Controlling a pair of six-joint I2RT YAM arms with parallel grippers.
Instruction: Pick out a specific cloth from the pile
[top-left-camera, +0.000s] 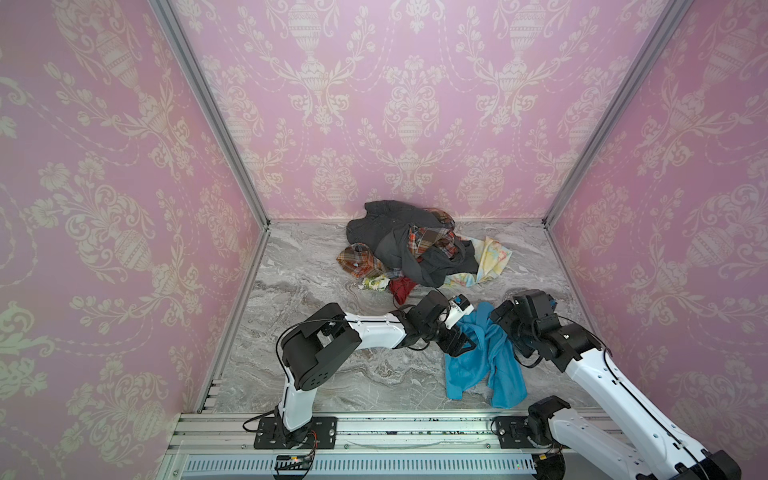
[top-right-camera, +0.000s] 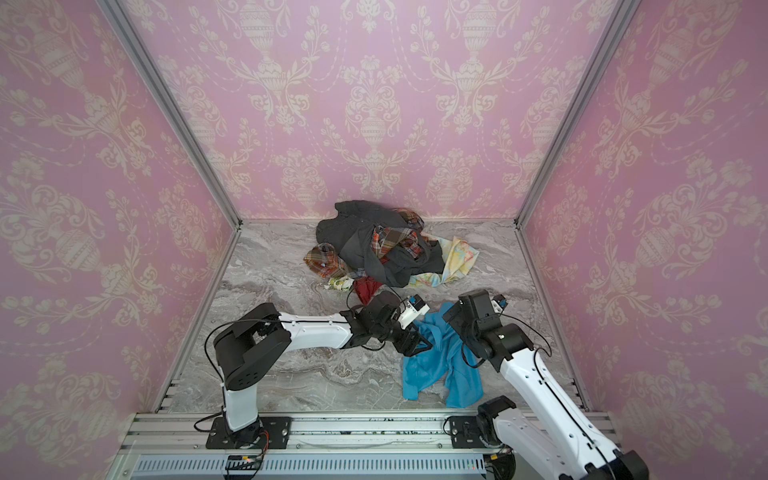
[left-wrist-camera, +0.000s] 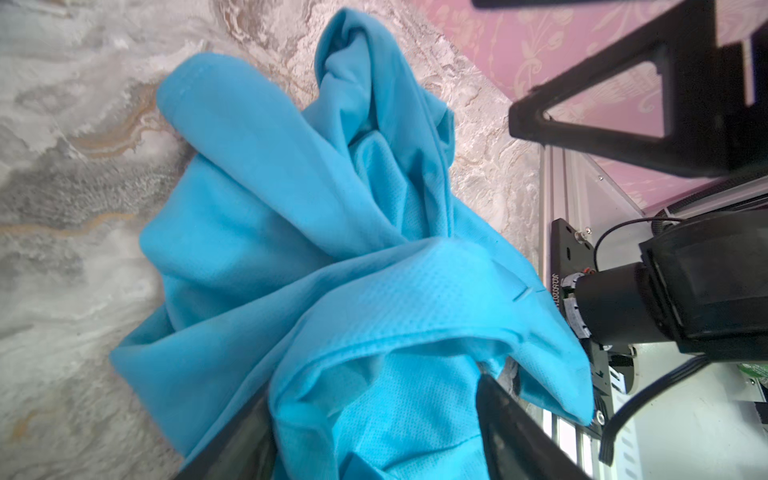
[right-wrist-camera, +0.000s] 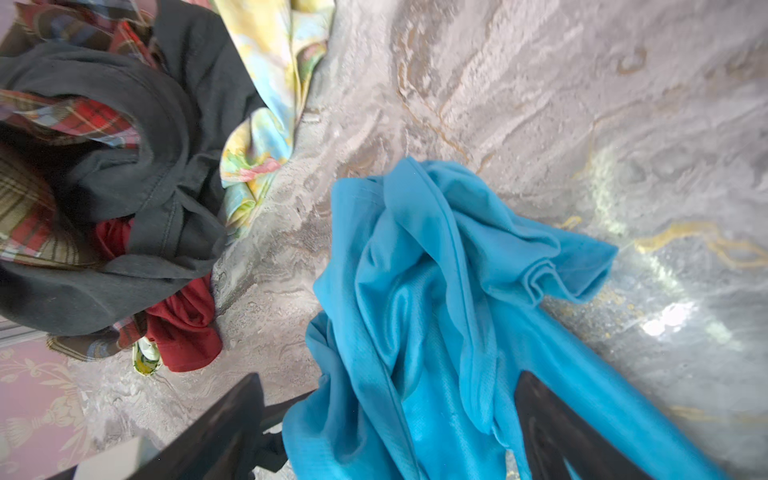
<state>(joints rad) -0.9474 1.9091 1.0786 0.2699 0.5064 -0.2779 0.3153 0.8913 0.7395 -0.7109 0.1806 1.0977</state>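
Near the front rail (top-left-camera: 374, 420): the cloth (top-left-camera: 482, 365) lies crumpled on the floor (top-left-camera: 332, 374), between the two arms.
Cloth to pile: well apart. In the right wrist view a strip of bare floor runs between the cloth (right-wrist-camera: 436, 291) and the nearest red piece (right-wrist-camera: 187, 332), and nothing blue touches the heap.
Pile: the pile (top-left-camera: 415, 249) sits against the back wall, made up of dark grey, plaid, floral and red pieces. No blue shows in it in either top view.
Left gripper: the left gripper (left-wrist-camera: 374, 386) sits at the cloth's left edge, jaws spread. A fold of blue bulges between them and drapes over one finger, but as far as the view shows it is not pinched.
Right gripper: the right gripper (right-wrist-camera: 388, 376) is over the cloth's far right side, jaws wide apart. Fabric lies under and between them, and nothing is gripped.
Done, as it looks: the cloth is out of the pile, set down on its own and released by both grippers.
Left, as it looks: little, probably only getting both grippers away from the fabric.
Risk: the fold over the left finger may snag and drag the cloth when that arm lifts.
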